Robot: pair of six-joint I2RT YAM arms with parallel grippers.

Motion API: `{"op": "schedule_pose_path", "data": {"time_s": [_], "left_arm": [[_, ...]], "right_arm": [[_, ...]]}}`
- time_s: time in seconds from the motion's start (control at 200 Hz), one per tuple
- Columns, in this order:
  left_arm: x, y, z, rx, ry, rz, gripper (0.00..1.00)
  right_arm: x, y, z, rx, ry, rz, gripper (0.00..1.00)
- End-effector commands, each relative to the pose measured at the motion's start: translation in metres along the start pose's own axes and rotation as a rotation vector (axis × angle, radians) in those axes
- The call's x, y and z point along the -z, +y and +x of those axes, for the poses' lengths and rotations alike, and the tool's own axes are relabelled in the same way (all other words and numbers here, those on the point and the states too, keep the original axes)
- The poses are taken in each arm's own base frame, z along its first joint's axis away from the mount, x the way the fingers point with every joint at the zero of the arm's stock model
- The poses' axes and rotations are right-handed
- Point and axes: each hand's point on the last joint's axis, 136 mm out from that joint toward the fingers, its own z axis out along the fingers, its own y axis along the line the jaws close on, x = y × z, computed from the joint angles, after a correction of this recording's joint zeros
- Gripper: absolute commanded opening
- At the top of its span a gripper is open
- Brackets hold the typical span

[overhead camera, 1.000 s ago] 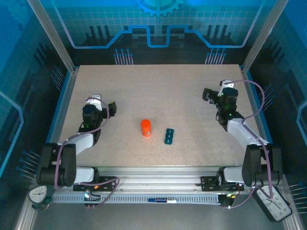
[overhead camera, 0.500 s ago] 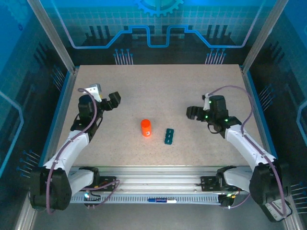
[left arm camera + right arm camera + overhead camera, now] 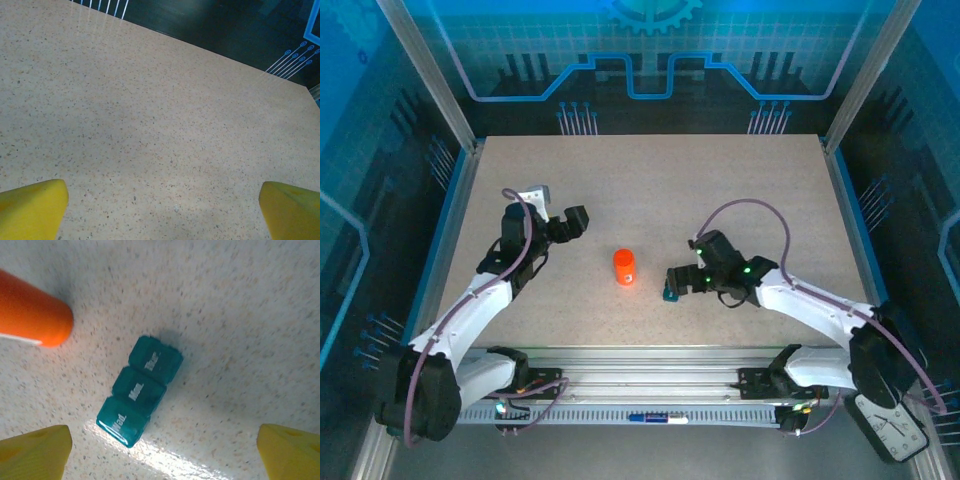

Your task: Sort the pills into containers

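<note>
I am approaching: my right gripper (image 3: 160,455), jaws wide apart, hovers over the closed 3-cell pill organizer (image 3: 140,390); next I must descend squarely onto it. Also my left gripper (image 3: 160,210) is open and empty.

Glossy teal plastic containers (image 3: 139,390) on a matt speckled table (image 3: 240,315).

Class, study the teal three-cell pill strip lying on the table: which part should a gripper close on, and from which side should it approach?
Probably the middle cell of the pill strip, taken from straight above with the jaws across its short width. It lies flat with both long sides free, and the orange bottle stands apart from it.
</note>
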Motion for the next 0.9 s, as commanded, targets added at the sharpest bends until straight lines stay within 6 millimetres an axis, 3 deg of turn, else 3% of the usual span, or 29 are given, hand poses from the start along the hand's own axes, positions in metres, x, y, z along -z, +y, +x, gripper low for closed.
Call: {"op": "schedule_pose_path", "data": {"time_s": [0.0,0.31,0.315,0.395,0.896], "left_arm": [[-0.002,-0.002,-0.006,0.026,-0.009,-0.012,0.99],[-0.003,0.001,0.000,0.030,-0.003,-0.019,0.99],[-0.003,0.001,0.000,0.029,-0.003,-0.019,0.99],[-0.003,0.001,0.001,0.030,-0.005,-0.017,0.99],[-0.002,-0.001,0.000,0.044,-0.006,-0.007,0.99]], "right_arm": [[-0.009,0.003,0.008,-0.035,0.036,0.076,0.96],[-0.038,0.014,0.019,-0.032,0.118,0.203,0.95],[-0.037,0.019,0.012,-0.033,0.103,0.191,0.95],[-0.042,0.023,0.008,-0.037,0.105,0.192,0.95],[-0.068,0.021,0.019,-0.011,0.182,0.256,0.95]]}}
